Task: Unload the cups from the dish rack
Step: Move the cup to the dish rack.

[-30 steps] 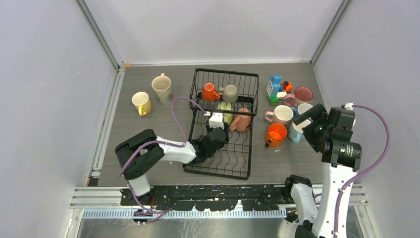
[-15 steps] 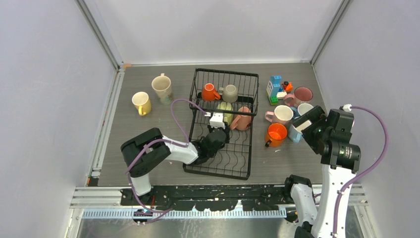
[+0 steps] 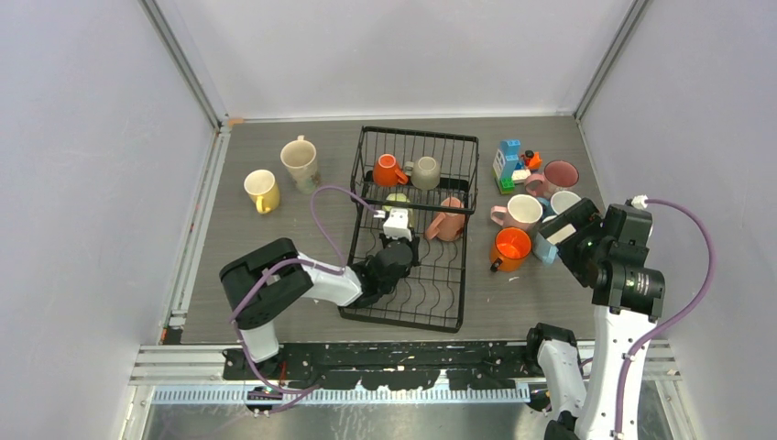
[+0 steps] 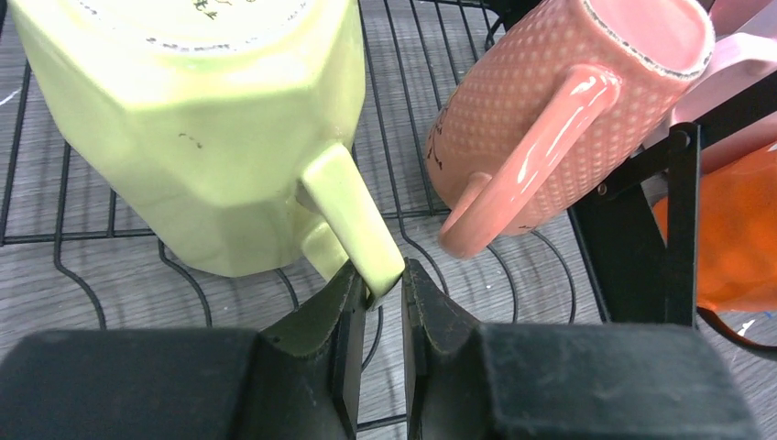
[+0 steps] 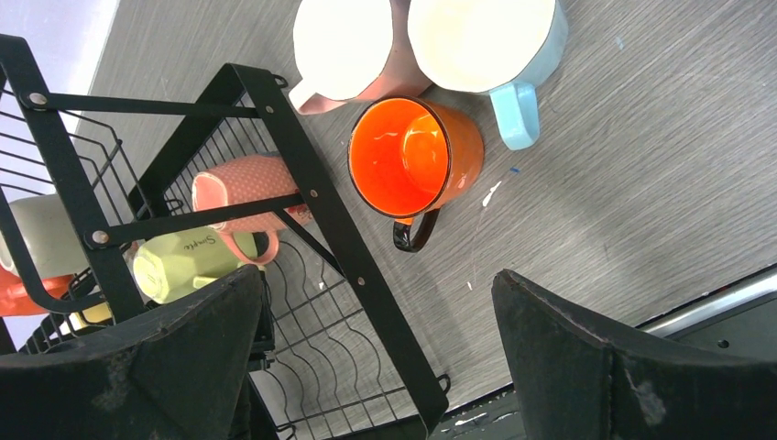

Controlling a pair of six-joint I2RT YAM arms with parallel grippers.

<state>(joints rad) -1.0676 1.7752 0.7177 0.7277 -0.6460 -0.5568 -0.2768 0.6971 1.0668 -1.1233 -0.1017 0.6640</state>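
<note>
Robot lab test cell. Bare white panel walls (image 3: 92, 137) joined by aluminium posts (image 3: 183, 64) box in a grey wood-grain table (image 3: 257, 225). The left arm (image 3: 275, 284) and right arm (image 3: 623, 275) are bolted to a metal rail (image 3: 366, 367) at the near edge, with purple cables (image 3: 683, 238) looping loose. The only household items are staged props: cups (image 3: 261, 190), a dish rack (image 3: 417, 137) and a toy-block figure (image 3: 509, 165).

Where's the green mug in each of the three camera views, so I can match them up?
Top external: green mug in the middle of the rack, partly covered by the left arm's wrist.
Left wrist: upper left, its handle pinched by the left gripper.
Right wrist: lower left, behind the rack's bars.
Shared landmark: the pink mug lying right beside it.
</note>
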